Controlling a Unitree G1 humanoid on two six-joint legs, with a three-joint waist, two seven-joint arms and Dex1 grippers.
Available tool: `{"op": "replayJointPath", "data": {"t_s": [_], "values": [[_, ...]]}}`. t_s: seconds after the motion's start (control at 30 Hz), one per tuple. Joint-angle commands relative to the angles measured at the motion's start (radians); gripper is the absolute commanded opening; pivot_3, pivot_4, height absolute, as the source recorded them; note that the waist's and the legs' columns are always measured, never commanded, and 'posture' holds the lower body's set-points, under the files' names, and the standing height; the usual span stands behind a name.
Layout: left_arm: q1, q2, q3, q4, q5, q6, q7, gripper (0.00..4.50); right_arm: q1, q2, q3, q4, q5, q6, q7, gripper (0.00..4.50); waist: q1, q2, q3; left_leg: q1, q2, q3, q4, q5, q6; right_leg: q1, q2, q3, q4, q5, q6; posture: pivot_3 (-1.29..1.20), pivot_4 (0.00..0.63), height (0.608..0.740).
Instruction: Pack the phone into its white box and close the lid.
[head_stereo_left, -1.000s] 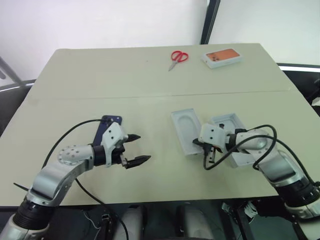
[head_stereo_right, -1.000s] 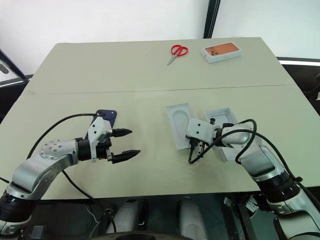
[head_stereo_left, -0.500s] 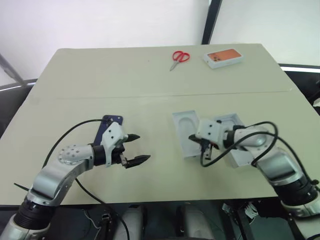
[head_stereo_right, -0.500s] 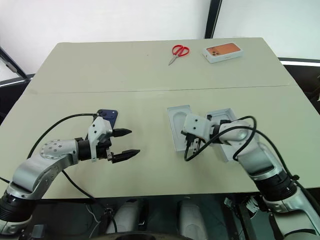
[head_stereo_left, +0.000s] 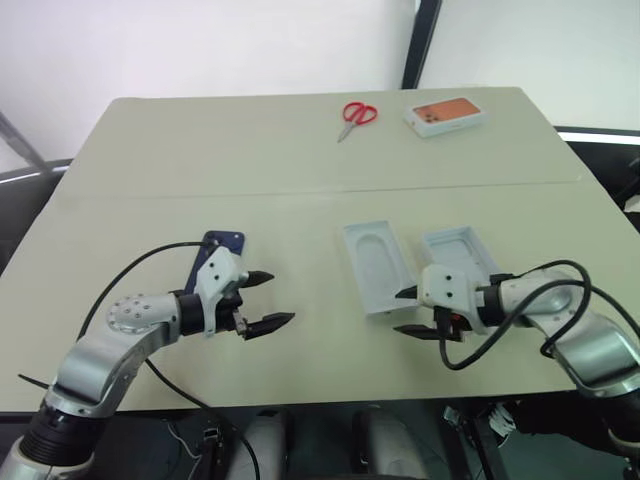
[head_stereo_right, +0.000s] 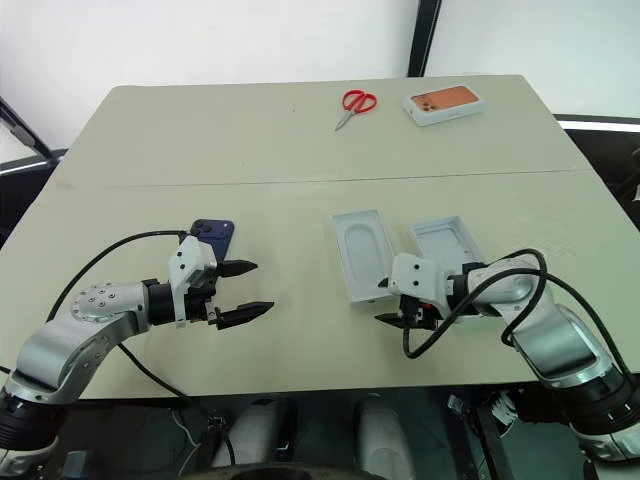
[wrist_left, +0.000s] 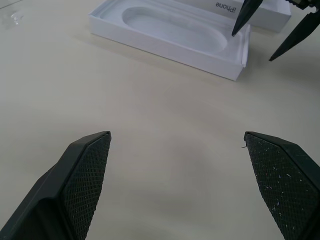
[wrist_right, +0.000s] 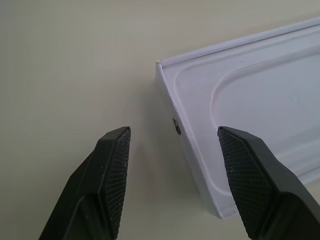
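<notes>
The phone (head_stereo_left: 225, 242), dark navy, lies flat left of centre, and my left gripper's wrist hides its near end. My left gripper (head_stereo_left: 280, 297) hangs open just near-right of it, holding nothing. The lid (head_stereo_left: 460, 255) lies inside-up right of centre, with a white insert (head_stereo_left: 375, 265) with an oval recess beside it on the left. My right gripper (head_stereo_left: 402, 312) is open and empty at the insert's near end. In the right wrist view the insert's corner (wrist_right: 200, 100) sits just ahead of the fingers (wrist_right: 107, 190). The white box is in view, lying open.
Red scissors (head_stereo_left: 357, 113) and a white box with an orange phone picture (head_stereo_left: 446, 114) lie at the far edge of the beige table (head_stereo_left: 300, 370). Black cables loop from both wrists over the table's near part.
My right gripper has opened and drawn back toward the near edge, but still partly covers the insert and lid. The left arm has not moved.
</notes>
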Motion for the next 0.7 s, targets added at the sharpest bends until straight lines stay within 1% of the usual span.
{"op": "replayJointPath", "data": {"t_s": [0.03,0.17,0.33,0.43,0.5,0.7], "values": [[-0.012,0.003,0.017,-0.025,0.001,-0.003,-0.007,4.5,-0.012,0.01,0.012,0.001,-0.017,-0.031,-0.014,2.08,0.0,0.0,0.0,0.0,0.0,0.0,0.0,0.0,0.0,0.0,0.0,0.0,0.0,0.0,0.0,0.0,0.15,0.74],[-0.019,0.001,0.015,-0.022,0.002,-0.001,-0.005,4.5,-0.027,0.026,0.03,-0.001,-0.02,-0.049,-0.021,0.05,0.0,0.0,0.0,0.0,0.0,0.0,0.0,0.0,0.0,0.0,0.0,0.0,0.0,0.0,0.0,0.0,0.15,0.74],[-0.02,0.002,0.016,-0.018,0.005,-0.002,-0.006,4.5,-0.052,0.049,0.073,-0.023,-0.051,-0.116,-0.022,0.05,-0.001,0.0,0.0,0.0,0.0,0.0,0.0,0.0,0.0,0.0,0.0,0.0,0.0,0.0,0.0,0.0,0.15,0.74],[-0.022,0.004,0.018,-0.012,0.007,-0.003,-0.007,4.5,-0.068,0.07,0.108,-0.066,-0.047,-0.109,-0.014,0.05,-0.001,0.0,0.0,0.0,0.0,0.0,0.0,0.0,0.0,0.0,0.0,0.0,0.0,0.0,0.0,0.0,0.15,0.74],[-0.022,0.005,0.02,-0.011,0.007,-0.003,-0.007,4.5,-0.074,0.075,0.137,-0.084,-0.072,-0.116,-0.014,0.05,0.0,0.0,0.0,0.0,0.0,0.0,0.0,0.0,0.0,0.0,0.0,0.0,0.0,0.0,0.0,0.0,0.15,0.74],[-0.019,0.006,0.028,-0.011,0.005,0.0,-0.002,4.5,-0.105,0.092,0.186,-0.087,-0.117,-0.077,-0.022,0.05,0.0,0.0,0.0,0.0,0.0,0.0,0.0,0.0,0.0,0.0,0.0,0.0,0.0,0.0,0.0,0.0,0.15,0.74]]}}
